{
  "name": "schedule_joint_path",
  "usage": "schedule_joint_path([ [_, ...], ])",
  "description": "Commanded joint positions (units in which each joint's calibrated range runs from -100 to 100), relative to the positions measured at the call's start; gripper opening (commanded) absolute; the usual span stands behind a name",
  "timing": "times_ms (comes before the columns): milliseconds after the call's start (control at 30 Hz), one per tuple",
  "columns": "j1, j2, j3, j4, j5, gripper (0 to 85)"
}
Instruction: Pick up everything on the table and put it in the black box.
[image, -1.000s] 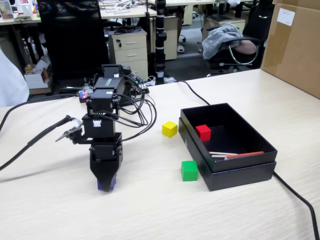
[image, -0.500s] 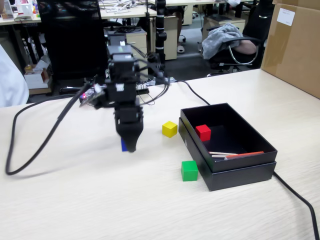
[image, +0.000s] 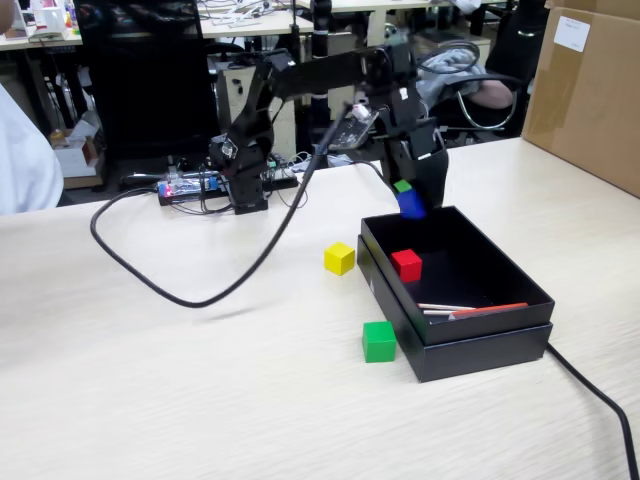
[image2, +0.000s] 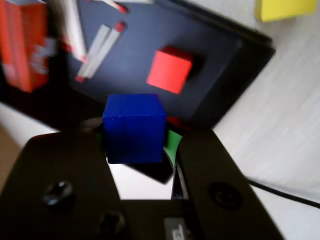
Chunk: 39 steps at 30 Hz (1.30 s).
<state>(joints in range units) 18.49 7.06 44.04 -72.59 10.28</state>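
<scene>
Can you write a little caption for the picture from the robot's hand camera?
Gripper holding blue cube above black box with red cube inside.

Gripper (image: 412, 203) carried blue cube (image: 410, 204) over, seemingly above black box (image: 480, 325).

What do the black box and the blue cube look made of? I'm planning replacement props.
The black box looks like matte cardboard: dull, glare-free walls with a stepped, folded rim. The blue cube, held in the gripper, looks like painted wood or plastic: flat faces, crisp edges, even colour with a soft sheen. Which of the two, the pictures leave open.
</scene>
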Motion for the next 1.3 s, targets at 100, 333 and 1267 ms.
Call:
schedule_joint_path([
  [100, 2.2, 9.2, 10.6, 0.2, 1.3, 3.3],
  [333, 2.3, 17.6, 11.3, 0.1, 2.1, 3.5],
  [1267, -10.7, -12.3, 5.0, 0.0, -2.7, 43.1],
])
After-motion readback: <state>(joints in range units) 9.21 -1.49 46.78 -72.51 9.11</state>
